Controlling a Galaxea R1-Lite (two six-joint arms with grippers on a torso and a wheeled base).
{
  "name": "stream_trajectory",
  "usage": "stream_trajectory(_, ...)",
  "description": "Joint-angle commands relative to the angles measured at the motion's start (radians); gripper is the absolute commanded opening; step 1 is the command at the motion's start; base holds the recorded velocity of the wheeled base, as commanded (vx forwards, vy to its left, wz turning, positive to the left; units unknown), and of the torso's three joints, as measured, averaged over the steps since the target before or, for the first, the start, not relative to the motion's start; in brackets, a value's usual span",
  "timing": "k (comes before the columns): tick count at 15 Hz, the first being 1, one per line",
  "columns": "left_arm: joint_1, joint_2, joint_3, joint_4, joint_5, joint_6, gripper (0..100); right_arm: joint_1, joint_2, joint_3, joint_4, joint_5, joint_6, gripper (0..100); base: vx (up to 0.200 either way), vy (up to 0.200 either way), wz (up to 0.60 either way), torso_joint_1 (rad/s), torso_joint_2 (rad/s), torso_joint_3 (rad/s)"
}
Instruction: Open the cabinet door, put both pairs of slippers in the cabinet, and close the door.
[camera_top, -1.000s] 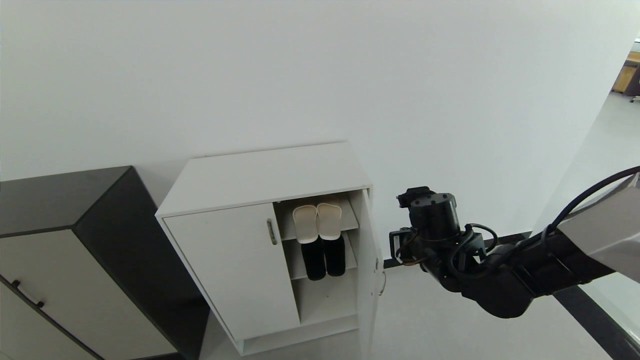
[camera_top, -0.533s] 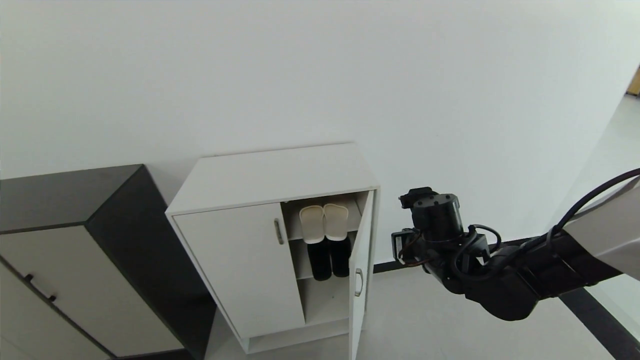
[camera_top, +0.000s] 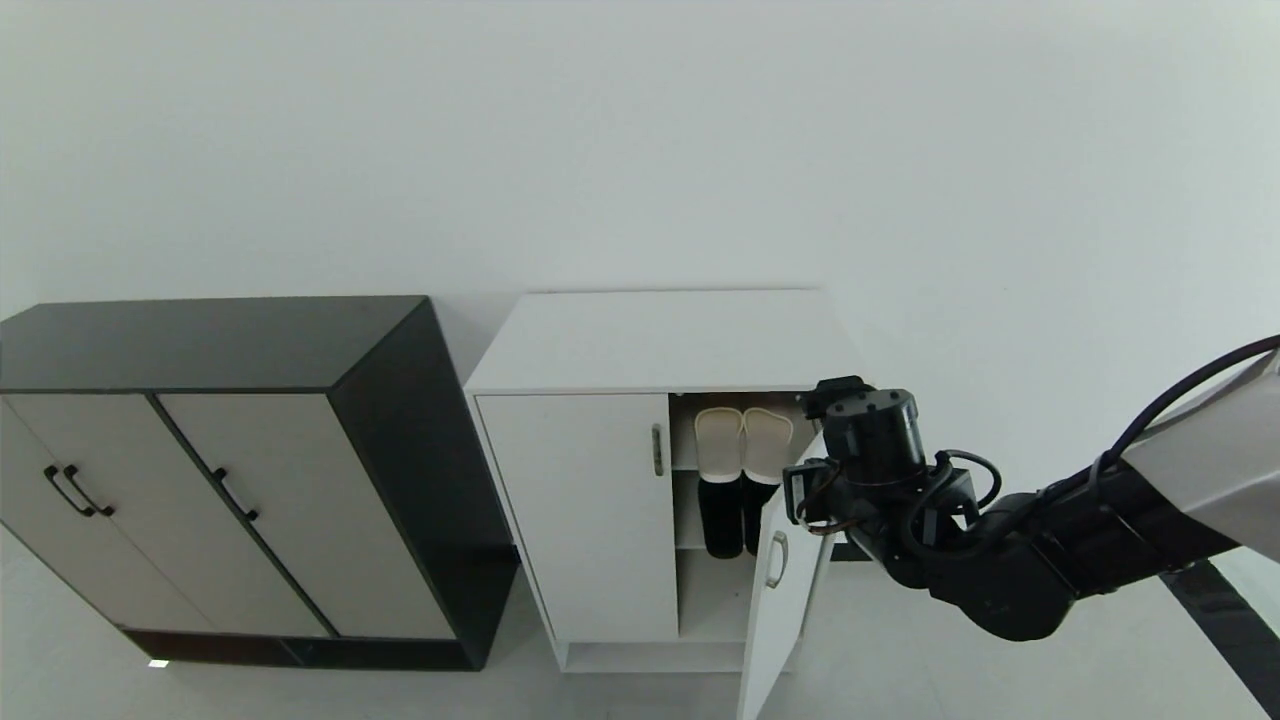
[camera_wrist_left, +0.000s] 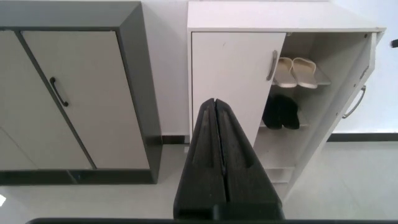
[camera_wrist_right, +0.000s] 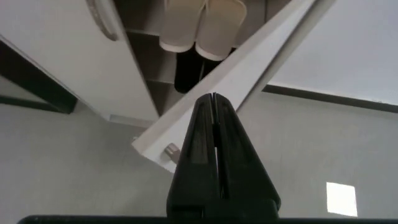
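Note:
The white cabinet (camera_top: 650, 340) has its left door shut and its right door (camera_top: 790, 590) standing partly open. On the upper shelf lies a pair of white slippers (camera_top: 745, 440), with a pair of black slippers (camera_top: 728, 515) on the shelf below. Both pairs also appear in the left wrist view, the white slippers (camera_wrist_left: 301, 71) above the black slippers (camera_wrist_left: 280, 112). My right gripper (camera_wrist_right: 213, 99) is shut and holds nothing. Its tip sits close to the open door (camera_wrist_right: 236, 74), on its outer side. My left gripper (camera_wrist_left: 216, 104) is shut and empty, well back from the cabinet.
A black cabinet with grey doors (camera_top: 230, 480) stands to the white cabinet's left, with a gap between them. A white wall rises behind both. Bare grey floor (camera_top: 900, 670) lies in front and to the right, with a dark baseboard (camera_top: 1220, 620) along the right.
The head camera has swung, shifting the whole picture rightward. The right door has swung from wide open to partly open, with my right arm staying beside its outer side.

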Motion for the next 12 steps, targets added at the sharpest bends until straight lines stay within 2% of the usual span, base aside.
stream_trajectory(1,0.0,0.001,0.0,0.0,0.0,0.0,0,-0.003,-0.038,0.029,0.0,0.0,-0.018,0,0.0,0.0,0.0,0.0,0.0,0.0)
stream_trajectory(3,0.0,0.001,0.0,0.0,0.0,0.0,0,-0.007,-0.102,0.099,0.003,0.007,-0.036,0,0.0,0.0,0.0,0.0,0.0,0.0)
stream_trajectory(6,0.0,0.001,0.0,0.0,0.002,-0.002,0,-0.006,-0.134,0.237,-0.008,0.092,-0.039,0,0.0,0.0,0.0,0.0,0.0,0.0)
stream_trajectory(8,0.0,0.001,0.0,0.0,0.0,0.0,0,-0.01,-0.128,0.3,-0.084,0.124,-0.038,0,0.2,0.0,0.0,0.0,0.0,0.002)
stream_trajectory(9,0.0,0.001,0.0,0.0,0.0,0.0,0,-0.012,-0.119,0.319,-0.121,0.132,-0.041,0,0.2,0.0,0.0,-0.007,-0.01,0.002)
stream_trajectory(12,0.0,0.001,0.0,0.0,0.0,0.0,0,-0.013,-0.078,0.325,-0.147,0.133,-0.041,0,0.0,0.0,0.0,0.0,0.0,0.0)
